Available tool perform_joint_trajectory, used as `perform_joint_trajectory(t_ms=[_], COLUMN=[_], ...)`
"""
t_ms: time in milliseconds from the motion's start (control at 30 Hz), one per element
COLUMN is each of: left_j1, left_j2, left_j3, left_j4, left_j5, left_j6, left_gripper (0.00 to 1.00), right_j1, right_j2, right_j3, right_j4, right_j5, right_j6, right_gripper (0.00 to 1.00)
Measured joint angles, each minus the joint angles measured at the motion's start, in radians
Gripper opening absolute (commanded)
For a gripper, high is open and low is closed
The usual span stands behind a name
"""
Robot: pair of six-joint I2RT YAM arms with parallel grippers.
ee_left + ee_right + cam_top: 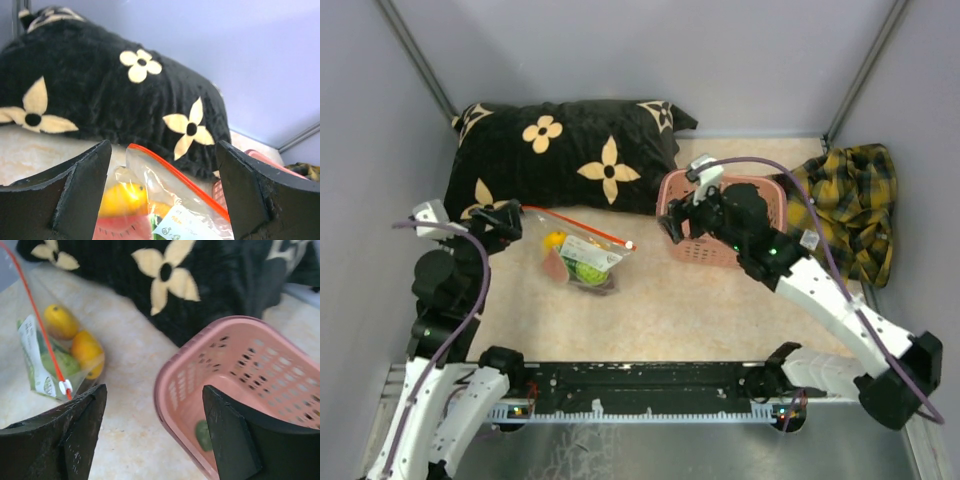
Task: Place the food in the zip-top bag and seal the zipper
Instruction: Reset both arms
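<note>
From above, the zip-top bag (582, 255) is lying on the worktop (670, 310) between the arms, nearer the left one. Its zipper (578, 226) is running slantwise along the far side. The food (588, 268) is showing through the plastic as a huddle of yellow, green and red, and single pieces are hard to separate here. The left gripper (505, 222) is hovering just beside the zipper's left end. The right gripper (678, 222) is hanging at the left corner of the pink basket (705, 250), whose middle its arm is covering. A black flowered pillow (565, 155) is filling the far edge, and a plaid cloth (850, 205) is bunching in the right corner. Bare worktop is stretching in front of the bag.

At the left wrist, the left gripper (162, 145) is holding its jaws wide with nothing between them. The bag (150, 185) is sitting low, cut off by the bottom edge. A yellow fruit (122, 200), the watermelon slice (122, 227) and a white label (185, 225) are showing inside. Whether the zipper (180, 180) is pressed shut I cannot tell.

At the right wrist, the right gripper (155, 387) is also spreading its jaws wide and empty above the basket (165, 375) rim. The bag (55, 360) is lying apart to the left, its zipper (40, 325) ending in a white slider (65, 386). A small green lump (202, 435), perhaps another toy piece, is resting inside the basket.
</note>
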Motion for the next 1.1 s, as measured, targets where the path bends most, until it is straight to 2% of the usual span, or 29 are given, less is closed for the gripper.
perform_joint_trajectory(t_ms=[100,300,467,600,700,1100], left_j1=[0.0,0.0,0.0,0.0,0.0,0.0], left_j2=[-0.059,-0.2,-0.304,-0.364,-0.383,-0.384], left_j3=[0.074,0.17,0.227,0.22,0.186,0.079], left_j4=[-0.078,-0.217,-0.281,-0.317,-0.336,-0.348], left_j5=[0.024,0.067,0.086,0.077,0.061,0.038], left_j6=[0.028,0.113,0.179,0.2,0.202,0.192], left_gripper=[1.0,1.0,1.0,1.0,1.0,1.0], right_j1=[-0.005,-0.005,-0.005,-0.005,-0.005,-0.005], right_j2=[-0.11,-0.39,-0.686,-0.863,-0.935,-0.951], right_j3=[-0.007,-0.097,-0.227,-0.264,-0.3,-0.34], right_j4=[-0.056,-0.117,-0.134,-0.132,-0.134,-0.162], right_j5=[0.143,0.523,0.709,0.772,0.798,0.789], right_j6=[0.01,0.064,0.088,0.103,0.111,0.129], right_gripper=[0.76,0.77,0.78,0.78,0.78,0.79])
